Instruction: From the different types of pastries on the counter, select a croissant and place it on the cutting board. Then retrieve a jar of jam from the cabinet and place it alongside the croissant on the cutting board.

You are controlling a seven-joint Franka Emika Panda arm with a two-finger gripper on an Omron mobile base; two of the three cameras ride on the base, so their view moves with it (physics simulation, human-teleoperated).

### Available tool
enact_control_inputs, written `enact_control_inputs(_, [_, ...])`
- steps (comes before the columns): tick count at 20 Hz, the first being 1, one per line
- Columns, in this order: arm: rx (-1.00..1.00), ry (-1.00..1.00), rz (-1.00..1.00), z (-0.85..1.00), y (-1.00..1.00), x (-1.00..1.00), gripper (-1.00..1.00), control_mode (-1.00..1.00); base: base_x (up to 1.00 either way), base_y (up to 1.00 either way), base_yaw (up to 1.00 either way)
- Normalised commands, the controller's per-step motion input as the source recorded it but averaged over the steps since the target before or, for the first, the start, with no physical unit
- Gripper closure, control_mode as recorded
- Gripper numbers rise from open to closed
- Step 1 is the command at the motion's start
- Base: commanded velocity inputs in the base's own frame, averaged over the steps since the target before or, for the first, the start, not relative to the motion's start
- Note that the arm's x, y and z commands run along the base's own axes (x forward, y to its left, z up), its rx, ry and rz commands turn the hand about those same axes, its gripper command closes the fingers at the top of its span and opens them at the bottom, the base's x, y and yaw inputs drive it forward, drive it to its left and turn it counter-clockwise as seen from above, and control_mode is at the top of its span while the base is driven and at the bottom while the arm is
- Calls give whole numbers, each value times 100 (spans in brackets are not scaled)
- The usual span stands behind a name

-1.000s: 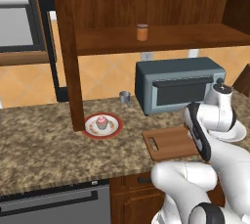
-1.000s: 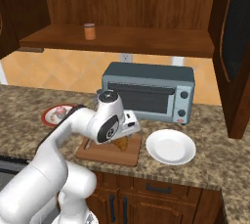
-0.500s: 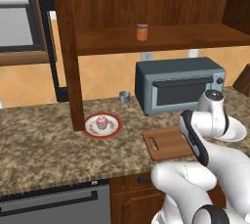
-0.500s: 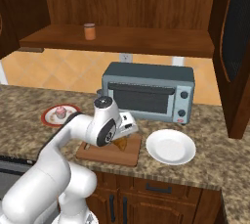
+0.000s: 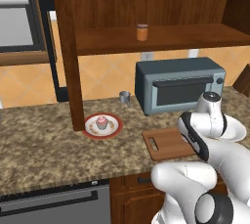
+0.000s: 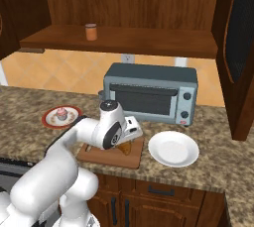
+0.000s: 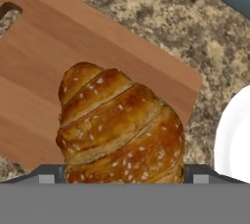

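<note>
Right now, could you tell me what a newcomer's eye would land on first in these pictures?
The golden-brown croissant with pale specks looms close in the hand view, over the wooden cutting board. Behind it on the granite counter stands a grey-blue toaster oven, and a small orange jar of jam sits alone on the cabinet shelf.

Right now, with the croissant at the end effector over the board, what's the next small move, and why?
Probably ease the end effector straight down a touch before releasing. The croissant sits between its fingertips, over the cutting board and clear of the white plate, so no sideways shift seems needed. Whether it touches the wood, I cannot tell.
</note>
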Motion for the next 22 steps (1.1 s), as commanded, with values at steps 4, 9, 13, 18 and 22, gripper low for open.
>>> enact_control_inputs(4, [0,0,0,-7,-24,15,-100,-100,0,0,0])
enact_control_inputs(9, [0,0,0,-10,-3,23,-100,-100,0,0,0])
enact_control_inputs(13, [0,0,0,-2,0,12,-100,-100,0,0,0])
enact_control_inputs(18, [0,-10,0,89,0,-2,-100,-100,0,0,0])
enact_control_inputs(22, [0,-19,0,96,10,-37,-100,-100,0,0,0])
